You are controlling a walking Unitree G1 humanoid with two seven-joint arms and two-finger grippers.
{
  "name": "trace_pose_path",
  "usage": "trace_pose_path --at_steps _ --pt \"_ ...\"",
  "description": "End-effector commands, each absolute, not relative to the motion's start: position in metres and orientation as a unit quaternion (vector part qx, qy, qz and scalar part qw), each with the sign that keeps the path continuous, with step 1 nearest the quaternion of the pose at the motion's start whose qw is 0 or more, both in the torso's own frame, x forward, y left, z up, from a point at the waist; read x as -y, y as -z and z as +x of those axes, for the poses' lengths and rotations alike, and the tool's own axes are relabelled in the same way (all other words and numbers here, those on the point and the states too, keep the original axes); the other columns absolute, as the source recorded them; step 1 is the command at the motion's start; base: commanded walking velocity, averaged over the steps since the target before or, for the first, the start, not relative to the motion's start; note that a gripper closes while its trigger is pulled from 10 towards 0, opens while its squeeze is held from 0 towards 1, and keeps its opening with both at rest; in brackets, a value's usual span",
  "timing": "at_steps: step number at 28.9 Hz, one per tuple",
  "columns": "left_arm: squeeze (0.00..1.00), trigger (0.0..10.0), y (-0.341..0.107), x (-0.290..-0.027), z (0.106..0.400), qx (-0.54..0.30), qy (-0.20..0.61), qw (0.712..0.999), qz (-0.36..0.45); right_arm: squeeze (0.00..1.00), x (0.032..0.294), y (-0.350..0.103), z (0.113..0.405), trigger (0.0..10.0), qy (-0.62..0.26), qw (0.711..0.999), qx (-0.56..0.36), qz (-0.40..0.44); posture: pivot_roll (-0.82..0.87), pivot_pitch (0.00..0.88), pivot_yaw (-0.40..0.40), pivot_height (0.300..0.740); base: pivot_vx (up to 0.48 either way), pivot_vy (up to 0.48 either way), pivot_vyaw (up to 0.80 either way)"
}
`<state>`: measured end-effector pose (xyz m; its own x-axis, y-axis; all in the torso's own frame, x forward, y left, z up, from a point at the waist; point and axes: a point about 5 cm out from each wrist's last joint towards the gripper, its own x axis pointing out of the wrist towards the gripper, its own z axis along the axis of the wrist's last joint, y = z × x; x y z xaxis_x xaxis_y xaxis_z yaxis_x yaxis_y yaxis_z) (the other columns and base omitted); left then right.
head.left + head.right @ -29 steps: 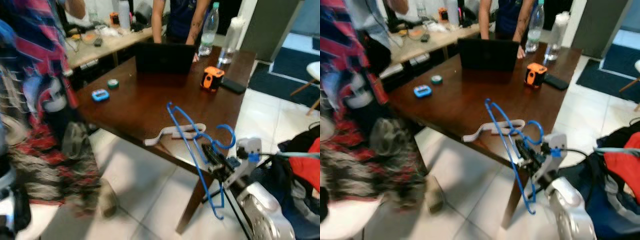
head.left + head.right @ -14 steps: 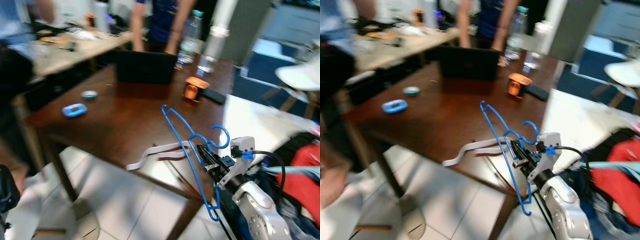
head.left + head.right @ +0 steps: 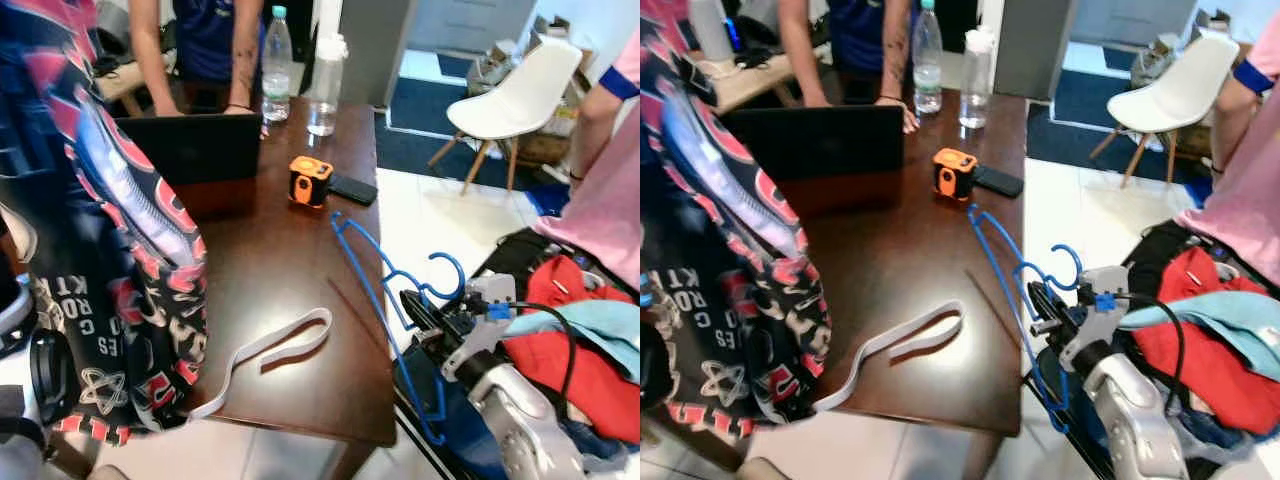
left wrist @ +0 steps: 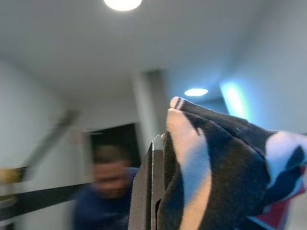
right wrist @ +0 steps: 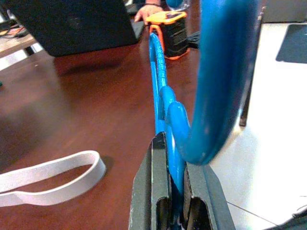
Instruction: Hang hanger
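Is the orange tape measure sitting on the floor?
No, the orange tape measure sits on the brown table, next to a black phone.

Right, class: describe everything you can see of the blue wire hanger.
The blue wire hanger looks like thin coated wire, with an open hook curling upward. The right gripper is shut on it near the neck, holding it tilted beside the dark brown wooden table. One end points toward the orange tape measure, the other hangs past the table edge.
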<state>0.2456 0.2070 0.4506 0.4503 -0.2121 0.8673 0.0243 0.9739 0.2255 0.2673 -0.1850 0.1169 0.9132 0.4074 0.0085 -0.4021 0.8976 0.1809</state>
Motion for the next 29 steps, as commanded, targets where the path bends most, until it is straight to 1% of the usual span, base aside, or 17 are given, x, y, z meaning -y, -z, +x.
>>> trace_pose_path --at_steps 1,7,9,10,11,13,14,16,18,20,21,22,23,24,25,27,29 --pt "0.0 10.0 -0.451 -0.2 0.238 0.533 0.092 0.837 0.089 0.0 0.188 -0.115 0.266 10.0 -0.202 0.975 -0.016 0.09 0.07 0.018 -0.052 0.74 0.0 0.0 0.0" --pt "0.0 10.0 -0.431 -0.205 0.248 0.489 0.078 0.863 0.096 0.0 0.189 -0.115 0.265 10.0 -0.206 0.974 -0.019 0.094 0.07 0.027 -0.058 0.74 0.0 0.0 0.0" --pt "0.0 10.0 -0.396 -0.203 0.264 0.422 0.077 0.89 0.158 0.0 0.19 -0.115 0.265 10.0 -0.207 0.974 -0.02 0.094 0.07 0.03 -0.063 0.74 0.0 0.0 0.0" --pt "0.0 10.0 -0.386 -0.214 0.268 0.402 0.05 0.899 0.164 0.0 0.19 -0.115 0.264 10.0 -0.208 0.973 -0.021 0.094 0.07 0.032 -0.064 0.74 0.0 0.0 0.0" --pt "0.0 10.0 -0.386 -0.214 0.268 0.402 0.05 0.899 0.164 0.0 0.19 -0.115 0.264 10.0 -0.208 0.973 -0.021 0.094 0.07 0.032 -0.064 0.74 0.0 0.0 0.0" --pt "0.0 10.0 -0.386 -0.231 0.269 0.396 0.011 0.905 0.158 0.0 0.19 -0.115 0.265 10.0 -0.208 0.973 -0.021 0.094 0.08 0.034 -0.067 0.74 0.0 0.0 0.0" --pt "0.0 10.0 -0.386 -0.231 0.269 0.396 0.011 0.905 0.158 0.0 0.19 -0.115 0.265 10.0 -0.208 0.973 -0.021 0.094 0.08 0.034 -0.067 0.74 0.0 0.0 0.0" --pt "0.0 10.0 -0.406 -0.246 0.261 0.414 -0.013 0.89 0.191 0.0 0.19 -0.114 0.265 10.0 -0.208 0.973 -0.022 0.095 0.08 0.033 -0.072 0.74 0.0 0.0 0.0" --pt "0.0 10.0 -0.406 -0.246 0.261 0.414 -0.013 0.89 0.191 0.0 0.19 -0.114 0.265 10.0 -0.208 0.973 -0.022 0.095 0.08 0.033 -0.072 0.74 0.0 0.0 0.0" --pt "0.0 10.0 -0.444 -0.28 0.251 0.438 -0.071 0.864 0.238 0.0 0.189 -0.114 0.266 10.0 -0.209 0.973 -0.022 0.096 0.09 0.036 -0.073 0.74 0.0 0.0 0.0" --pt "0.0 10.0 -0.444 -0.28 0.251 0.438 -0.071 0.864 0.238 0.0 0.189 -0.114 0.266 10.0 -0.209 0.973 -0.022 0.096 0.09 0.036 -0.073 0.74 0.0 0.0 0.0" --pt "0.0 10.0 -0.466 -0.298 0.245 0.448 -0.101 0.85 0.259 0.0 0.188 -0.115 0.267 10.0 -0.209 0.973 -0.022 0.097 0.1 0.038 -0.075 0.74 0.0 0.0 0.0" --pt "0.0 10.0 -0.466 -0.298 0.245 0.448 -0.101 0.85 0.259 0.0 0.188 -0.115 0.267 10.0 -0.209 0.973 -0.022 0.097 0.1 0.038 -0.075 0.74 0.0 0.0 0.0" --pt "0.0 10.0 -0.489 -0.313 0.239 0.457 -0.129 0.833 0.283 0.0 0.188 -0.115 0.268 10.0 -0.209 0.973 -0.022 0.098 0.11 0.04 -0.078 0.74 0.0 0.0 0.0" --pt "0.0 10.0 -0.489 -0.313 0.239 0.457 -0.129 0.833 0.283 0.0 0.188 -0.115 0.268 10.0 -0.209 0.973 -0.022 0.098 0.11 0.04 -0.078 0.74 0.0 0.0 0.0" --pt "0.0 10.0 -0.526 -0.319 0.235 0.474 -0.161 0.803 0.325 0.0 0.189 -0.115 0.269 10.0 -0.209 0.973 -0.021 0.099 0.11 0.041 -0.08 0.74 0.0 0.0 0.0" --pt "0.0 10.0 -0.526 -0.319 0.235 0.474 -0.161 0.803 0.325 0.0 0.189 -0.115 0.269 10.0 -0.209 0.973 -0.021 0.099 0.11 0.041 -0.08 0.74 0.0 0.0 0.0"
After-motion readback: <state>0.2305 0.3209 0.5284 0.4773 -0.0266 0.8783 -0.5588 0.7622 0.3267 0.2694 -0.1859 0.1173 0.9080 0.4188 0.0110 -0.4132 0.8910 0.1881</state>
